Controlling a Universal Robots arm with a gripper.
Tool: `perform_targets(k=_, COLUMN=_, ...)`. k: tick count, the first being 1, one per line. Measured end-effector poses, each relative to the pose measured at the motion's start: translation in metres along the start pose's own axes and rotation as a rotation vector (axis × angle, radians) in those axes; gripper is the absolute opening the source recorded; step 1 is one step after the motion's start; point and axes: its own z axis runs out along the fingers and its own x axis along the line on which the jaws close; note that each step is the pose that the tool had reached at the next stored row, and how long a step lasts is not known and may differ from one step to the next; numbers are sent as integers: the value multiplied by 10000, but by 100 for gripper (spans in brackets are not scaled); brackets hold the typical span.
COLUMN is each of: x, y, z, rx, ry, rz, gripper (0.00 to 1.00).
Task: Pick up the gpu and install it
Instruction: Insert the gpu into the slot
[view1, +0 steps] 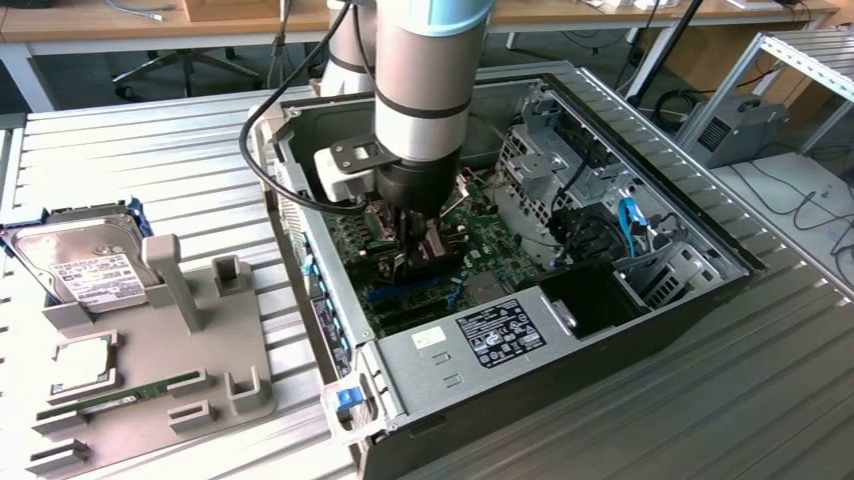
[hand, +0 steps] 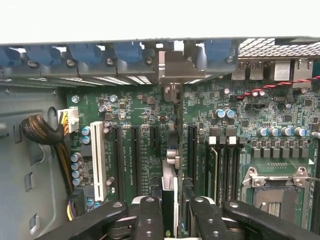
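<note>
I judge the pick-up done and the install under way: my gripper (hand: 170, 210) is pinching the gpu (hand: 170, 165) edge-on, its silver bracket up against the case's rear slots, the card standing over the motherboard (hand: 145, 150) slots at the wrist view's centre. Whether it is seated I cannot tell. In the exterior view's centre, my arm (view1: 420, 90) reaches straight down into the open computer case (view1: 534, 360).

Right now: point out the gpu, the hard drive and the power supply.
gpu (hand: 171, 170), wrist view, top edge between the fingers.
hard drive (view1: 83, 265), exterior view, its white label.
power supply (view1: 501, 335), exterior view, its label sticker.
</note>
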Motion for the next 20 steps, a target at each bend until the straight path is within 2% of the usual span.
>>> perform_targets(k=3, x=6, y=32, z=1, rx=2, ry=0, rz=2, gripper=26)
perform_targets(k=10, x=11, y=35, z=9, rx=-2, ry=8, rz=1, gripper=26)
perform_targets(k=11, x=10, y=36, z=39, rx=-2, ry=9, rz=0, gripper=26)
perform_targets(k=13, x=11, y=37, z=60, rx=-3, ry=-126, rz=6, gripper=26)
perform_targets(k=14, x=12, y=35, z=41, rx=7, ry=123, rz=-7, gripper=26)
perform_targets(k=15, x=13, y=36, z=14, rx=8, ry=246, rz=-12, gripper=26)
perform_targets(k=16, x=13, y=37, z=11, rx=15, ry=241, rz=-222, gripper=26)
perform_targets(k=18, x=4, y=-19, z=44, rx=-10, ry=230, rz=-322, gripper=26)
perform_targets(k=20, x=6, y=-21, z=-6, rx=-5, ry=229, rz=-322, gripper=26)
